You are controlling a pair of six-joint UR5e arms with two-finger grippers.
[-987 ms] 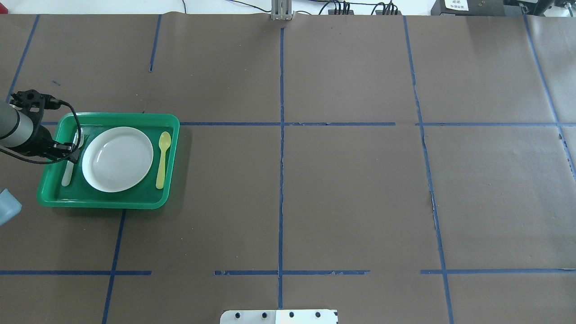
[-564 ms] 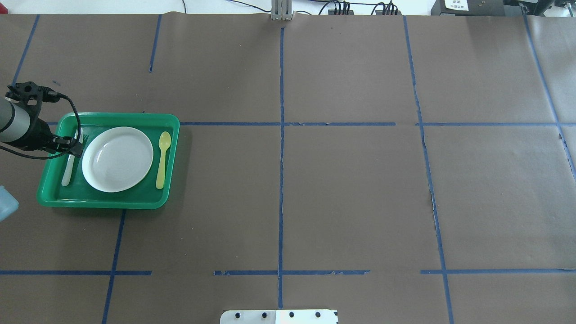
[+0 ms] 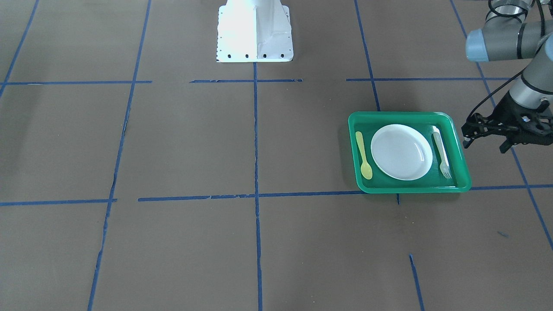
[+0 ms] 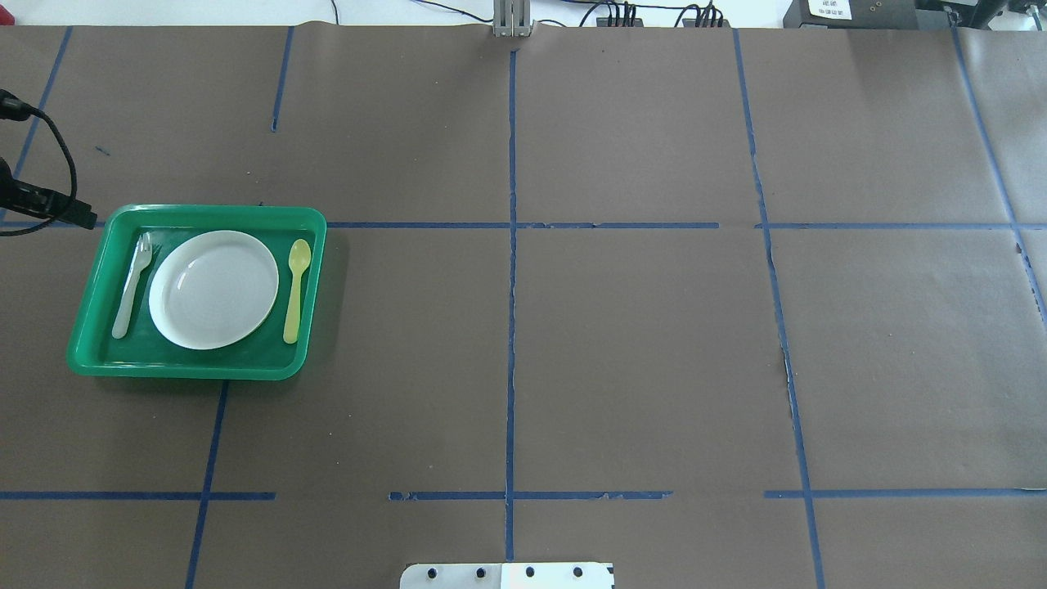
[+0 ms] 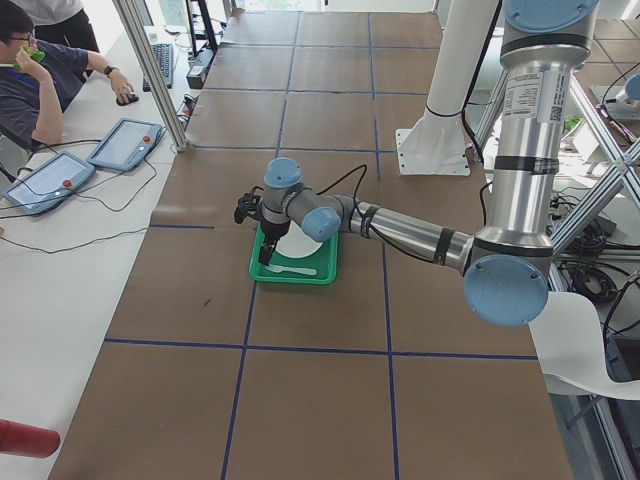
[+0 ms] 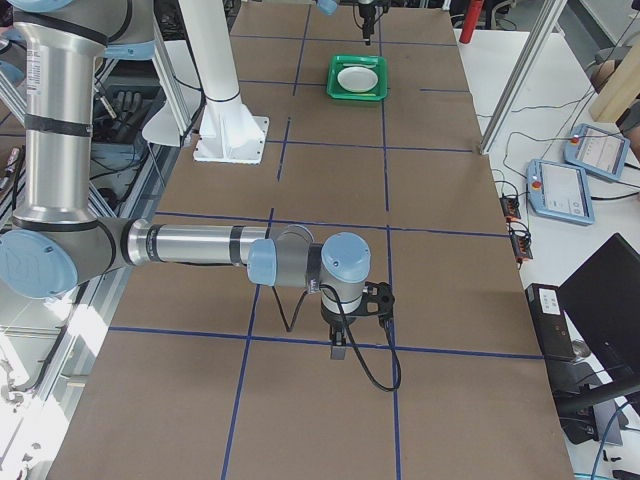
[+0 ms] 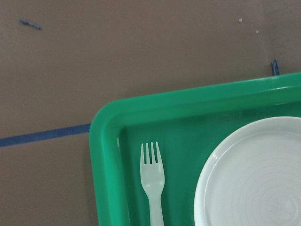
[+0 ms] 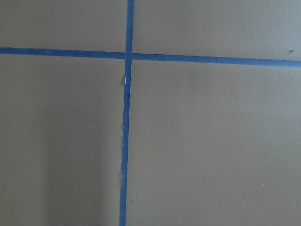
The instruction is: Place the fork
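Only front-on: left tool (image 3: 468, 131) empty, spread open beside tray (image 3: 410, 188), fork (image 3: 441, 151) inside; right tool (image 6: 338, 345) aperture unclear.

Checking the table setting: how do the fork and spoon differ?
The fork is whitish with tines; the spoon is yellow with a rounded bowl. Seen from overhead, the fork lies left of the plate, the spoon right. Both lie in the tray, heads pointing the same way.

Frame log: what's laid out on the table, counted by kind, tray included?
fork: 1
spoon: 1
plate: 1
tray: 1
Total: 4
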